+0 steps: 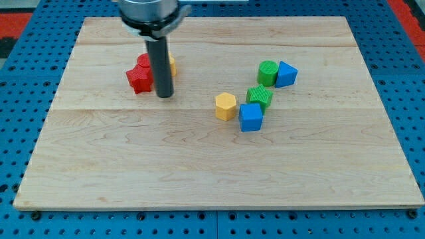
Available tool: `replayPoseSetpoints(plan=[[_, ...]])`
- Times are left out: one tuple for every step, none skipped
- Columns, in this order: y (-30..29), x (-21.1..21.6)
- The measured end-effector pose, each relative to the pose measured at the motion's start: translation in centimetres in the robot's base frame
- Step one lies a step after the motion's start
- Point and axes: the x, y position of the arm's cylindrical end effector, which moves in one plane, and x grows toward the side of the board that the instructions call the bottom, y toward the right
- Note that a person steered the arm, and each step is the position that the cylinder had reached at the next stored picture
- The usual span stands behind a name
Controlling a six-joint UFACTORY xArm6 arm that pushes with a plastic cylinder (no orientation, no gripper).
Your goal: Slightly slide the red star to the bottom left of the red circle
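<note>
The red star (138, 79) lies at the view's upper left on the wooden board (199, 159). The red circle (144, 61) sits just above it, touching it and partly hidden by the rod. A yellow block (172, 64) peeks out to the right of the rod, its shape hidden. My tip (165, 95) rests on the board just right of and slightly below the red star, very close to it.
A yellow hexagon (226, 105) sits near the middle. A green star (259, 97) and a blue cube (251, 117) are to its right. A green cylinder (267, 72) and a blue block (286, 74) stand further up on the right.
</note>
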Motion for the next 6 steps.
replayPoseSetpoints(plan=[[-1.8, -1.1], [-2.2, -1.0], [-0.4, 2.5], [2.3, 6.5], [6.6, 7.0], [9.8, 7.6]])
